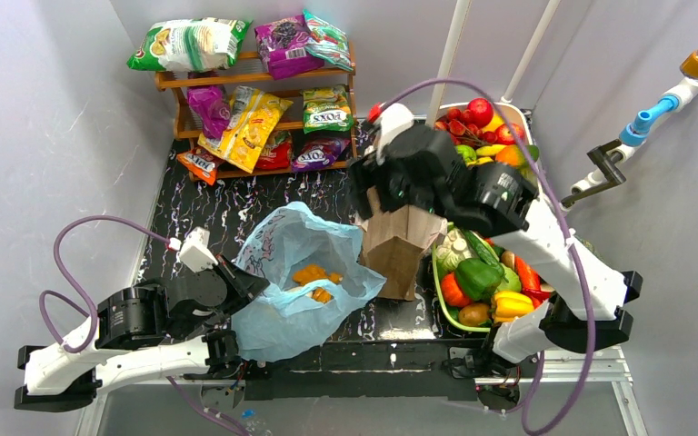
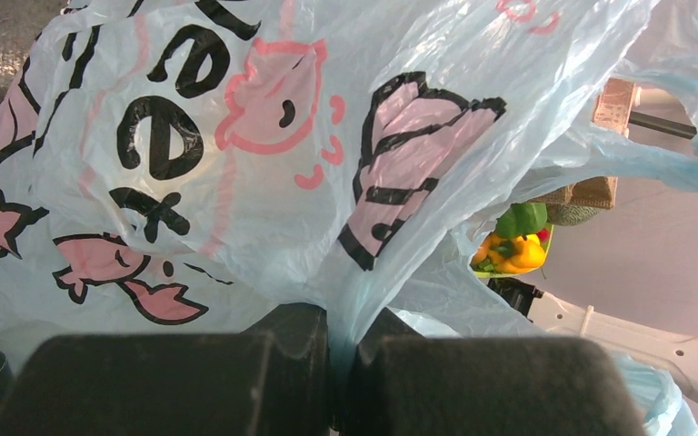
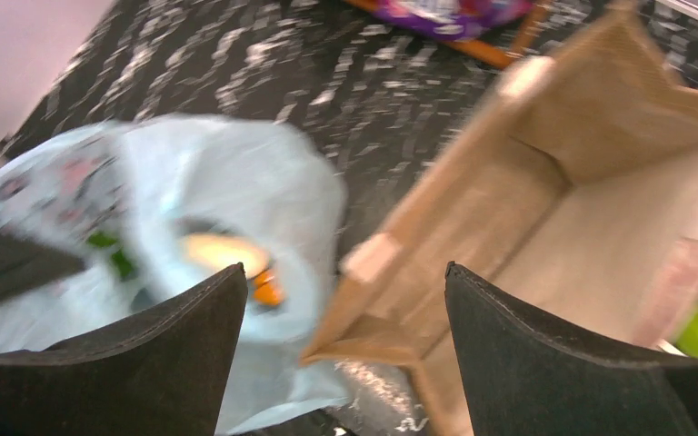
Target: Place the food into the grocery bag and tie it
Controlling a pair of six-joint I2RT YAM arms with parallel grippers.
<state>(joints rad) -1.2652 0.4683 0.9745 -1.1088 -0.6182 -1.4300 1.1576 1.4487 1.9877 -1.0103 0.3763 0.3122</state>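
Black speckled table (image 1: 236,204). Left gripper (image 2: 341,359) is clamped on a fold of the grocery bag (image 2: 236,182). The bag spreads out just ahead of it with its mouth open and orange food (image 1: 316,277) inside. Right gripper (image 3: 345,268) is spread wide and empty, up over the brown paper bag (image 3: 545,209), with the grocery bag down to its left.

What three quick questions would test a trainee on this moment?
1. True or false: the left gripper is shut on the blue bag.
2. What colour is the food inside that bag?
3. The right gripper is: A open and empty; B shut; C hidden.

Key: 1 true; 2 orange; 3 A.
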